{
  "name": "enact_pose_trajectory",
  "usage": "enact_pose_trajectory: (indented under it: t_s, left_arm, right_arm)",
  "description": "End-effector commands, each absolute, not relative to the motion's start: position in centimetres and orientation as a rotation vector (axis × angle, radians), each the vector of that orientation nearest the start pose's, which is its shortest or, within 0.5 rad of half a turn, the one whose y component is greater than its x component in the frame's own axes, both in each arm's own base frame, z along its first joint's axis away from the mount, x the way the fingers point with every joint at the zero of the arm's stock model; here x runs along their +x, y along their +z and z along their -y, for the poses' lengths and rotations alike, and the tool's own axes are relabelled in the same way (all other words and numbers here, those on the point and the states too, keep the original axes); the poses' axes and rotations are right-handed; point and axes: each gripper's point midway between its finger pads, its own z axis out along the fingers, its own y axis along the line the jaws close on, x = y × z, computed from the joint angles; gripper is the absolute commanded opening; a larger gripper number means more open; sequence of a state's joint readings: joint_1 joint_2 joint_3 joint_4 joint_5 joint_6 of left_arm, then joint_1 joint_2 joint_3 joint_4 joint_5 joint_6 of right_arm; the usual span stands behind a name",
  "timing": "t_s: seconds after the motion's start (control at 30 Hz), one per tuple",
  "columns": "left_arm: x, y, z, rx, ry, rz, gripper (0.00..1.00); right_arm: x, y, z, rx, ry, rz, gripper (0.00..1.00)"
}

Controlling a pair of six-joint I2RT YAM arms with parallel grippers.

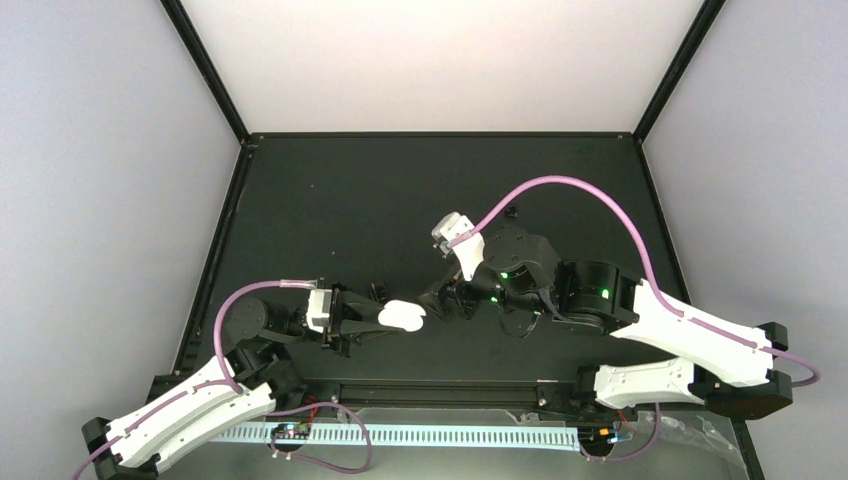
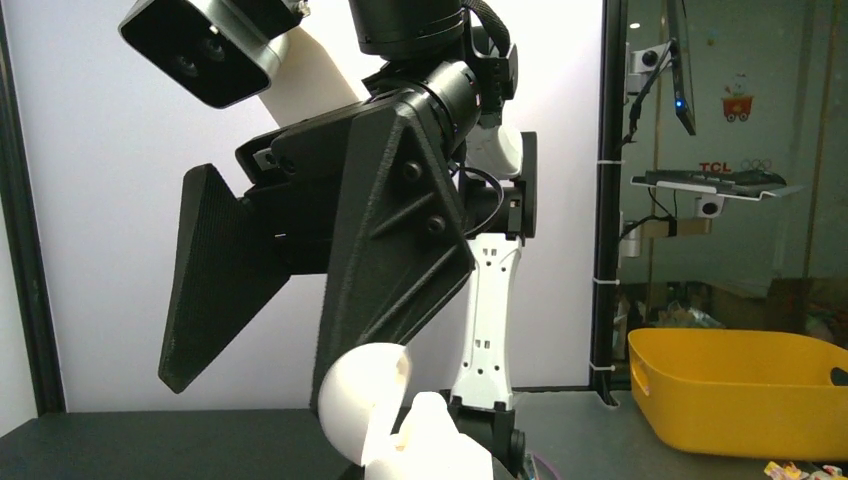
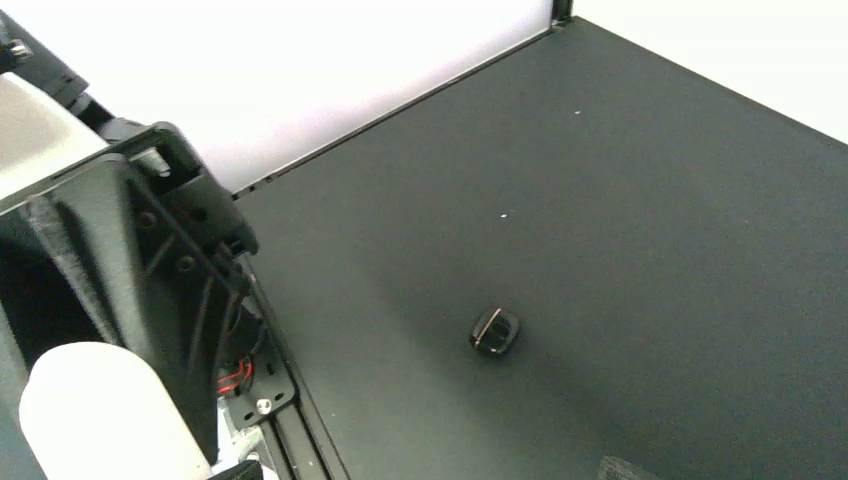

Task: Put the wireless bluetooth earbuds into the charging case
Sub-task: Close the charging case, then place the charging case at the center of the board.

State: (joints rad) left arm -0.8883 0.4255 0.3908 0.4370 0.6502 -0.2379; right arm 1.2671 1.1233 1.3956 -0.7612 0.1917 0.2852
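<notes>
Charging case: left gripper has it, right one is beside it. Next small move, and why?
Probably ease the right gripper back from the open case and go for an earbud on the table. The left gripper holds the charging case open, the right jaws stand empty beside it, and a black earbud shows on the table.

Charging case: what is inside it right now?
The glossy white oval charging case stands open in the left end effector. A white rounded piece shows at its mouth; the wells are hidden in every view.
</notes>
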Motion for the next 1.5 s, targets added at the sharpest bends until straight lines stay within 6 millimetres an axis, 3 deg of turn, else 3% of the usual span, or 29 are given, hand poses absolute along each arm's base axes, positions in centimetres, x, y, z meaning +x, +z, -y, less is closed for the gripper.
enact_pose_trajectory:
  t_s: [0.0, 0.37, 0.5, 0.67, 0.77, 0.9, 1.03, 1.2, 1.47]
  left_arm:
    - [5.3, 37.8, 23.1, 0.965, -1.337, -0.889, 0.01]
    - [6.1, 37.7, 23.6, 0.945, -1.326, -0.914, 0.02]
    - [6.8, 37.2, 23.7, 0.926, -1.304, -0.946, 0.01]
    - [9.6, 35.9, 23.6, 0.798, -1.236, -1.076, 0.02]
    - [12.7, 35.0, 22.6, 0.618, -1.163, -1.176, 0.02]
    - [16.6, 33.5, 22.5, 0.444, -1.091, -1.319, 0.02]
    - [20.4, 32.5, 24.9, 0.415, -1.045, -1.501, 0.02]
    - [26.0, 29.3, 28.3, 0.38, -1.076, -1.704, 0.02]
    - [34.6, 24.9, 29.8, 0.246, -1.12, -1.887, 0.02]
  right_arm:
    - [11.8, 37.6, -32.2, -0.985, 0.851, -1.874, 0.87]
    - [10.8, 37.1, -32.5, -1.056, 0.884, -1.858, 0.86]
    - [13.2, 38.7, -30.1, -0.848, 0.804, -1.836, 0.89]
    - [15.4, 40.5, -26.3, -0.576, 0.812, -1.762, 0.94]
    - [16.6, 39.3, -24.4, -0.452, 0.841, -1.756, 0.94]
    - [16.8, 36.2, -23.2, -0.382, 0.875, -1.764, 0.94]
    - [17.4, 32.6, -21.3, -0.287, 0.821, -1.798, 0.94]
    - [17.5, 29.8, -19.5, -0.238, 0.772, -1.827, 0.94]
    - [17.3, 26.6, -17.7, -0.233, 0.684, -1.89, 0.94]
